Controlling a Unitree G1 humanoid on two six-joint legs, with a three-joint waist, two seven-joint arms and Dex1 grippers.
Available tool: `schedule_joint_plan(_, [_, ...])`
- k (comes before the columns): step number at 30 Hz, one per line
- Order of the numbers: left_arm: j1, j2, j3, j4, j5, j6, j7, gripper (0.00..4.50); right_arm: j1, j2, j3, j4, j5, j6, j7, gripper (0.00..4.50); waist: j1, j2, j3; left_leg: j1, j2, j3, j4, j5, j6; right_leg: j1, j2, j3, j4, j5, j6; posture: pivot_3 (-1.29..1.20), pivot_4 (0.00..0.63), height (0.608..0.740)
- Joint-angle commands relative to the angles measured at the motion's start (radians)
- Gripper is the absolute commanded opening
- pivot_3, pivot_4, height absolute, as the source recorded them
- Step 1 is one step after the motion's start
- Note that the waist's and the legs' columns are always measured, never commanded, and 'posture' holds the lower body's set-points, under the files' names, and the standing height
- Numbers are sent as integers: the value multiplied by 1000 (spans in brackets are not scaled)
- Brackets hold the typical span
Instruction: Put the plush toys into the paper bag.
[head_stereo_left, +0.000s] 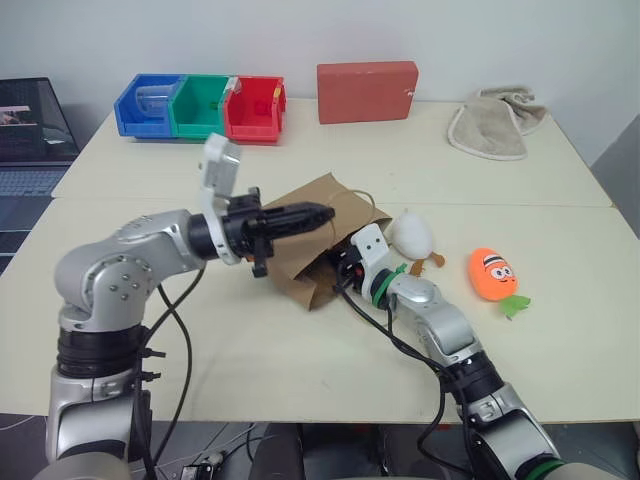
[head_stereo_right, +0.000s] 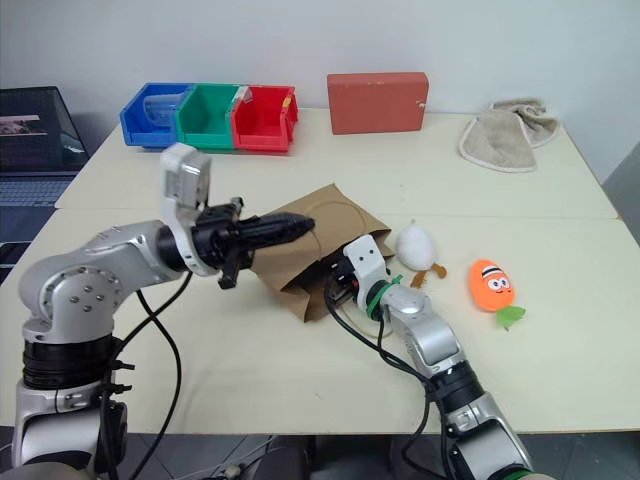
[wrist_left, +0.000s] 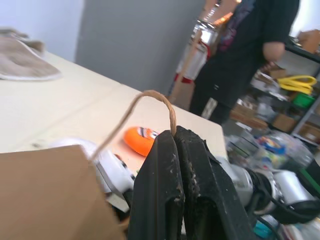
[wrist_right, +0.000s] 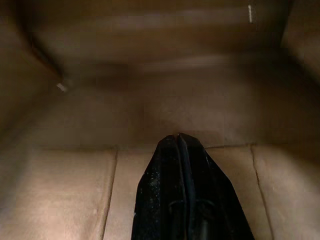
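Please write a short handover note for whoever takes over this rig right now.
Left gripper: shut on the bag's cord handle, holding the bag up.
Right gripper: shut, empty, reaching inside the bag's mouth.
Bird: on the table beside the bag's mouth.
Carrot: on the table, further to the robot's right.
Done: bag held open.
Left: both toys go in.

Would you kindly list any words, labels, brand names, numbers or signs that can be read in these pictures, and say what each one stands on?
No readable text in any view.
red-orange box: small pale mark at its right end, too small to read.
laptop: its screen shows an image, nothing legible.
carrot plush toy: a cartoon face, no lettering.
paper bag: plain brown, no print visible.
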Motion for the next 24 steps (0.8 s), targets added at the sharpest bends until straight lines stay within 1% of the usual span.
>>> schedule_joint_plan(1, [-92,19,44,26,31,-63,2,0,-36,31,-21,20,-18,-24,-20,49,0,0,0,0,0,0,0,0,0,0,0,0,0,0,0,0,150,740])
schedule_joint_plan(6, [-191,35,52,73,89,-134,-4,0,-49,63,-41,50,-33,-20,-40,49,-1,0,0,0,0,0,0,0,0,0,0,0,0,0,0,0,150,740])
schedule_joint_plan(12, [-237,28,53,76,113,-172,-7,0,-76,82,-56,91,-54,-40,-55,49,-4,0,0,0,0,0,-1,0,0,-1,0,0,0,0,0,0,150,740])
schedule_joint_plan(18, [-160,37,7,41,153,-183,-49,0,-93,93,-73,88,-45,-71,-47,49,-6,0,0,0,0,0,-1,0,0,-1,0,0,0,0,0,0,150,740])
schedule_joint_plan(22, [-84,44,-30,-4,178,-188,-85,0,-108,78,-87,13,-14,-60,5,49,-9,1,0,0,0,0,-1,0,0,-1,0,0,0,0,0,0,150,740])
schedule_joint_plan(24, [-43,47,-35,-33,167,-178,-103,0,-97,47,-78,-73,-3,-4,43,49,-8,1,0,0,0,0,-2,0,0,-1,0,0,0,0,0,0,150,740])
